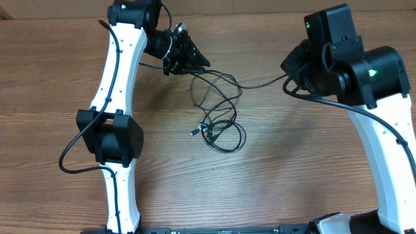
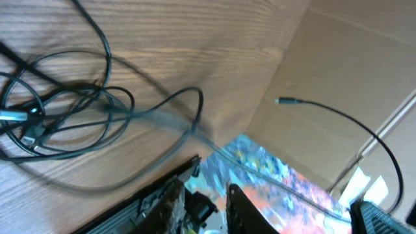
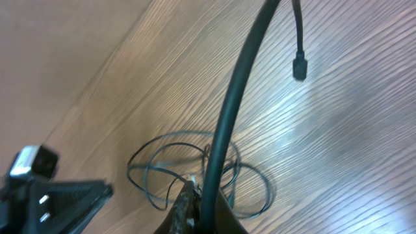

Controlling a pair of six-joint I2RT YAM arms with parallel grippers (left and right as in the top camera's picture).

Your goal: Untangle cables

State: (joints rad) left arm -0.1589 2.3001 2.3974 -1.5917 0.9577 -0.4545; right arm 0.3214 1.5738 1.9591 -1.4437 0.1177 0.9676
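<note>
We see the left claw (image 1: 203,65) part open and the right claw (image 1: 288,73) pinching a thin black cable (image 1: 221,130) over the wooden table (image 1: 279,188).

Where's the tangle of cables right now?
In the overhead view the cables lie tangled mid-table between the arms, with strands running to the left gripper and the right gripper.
</note>
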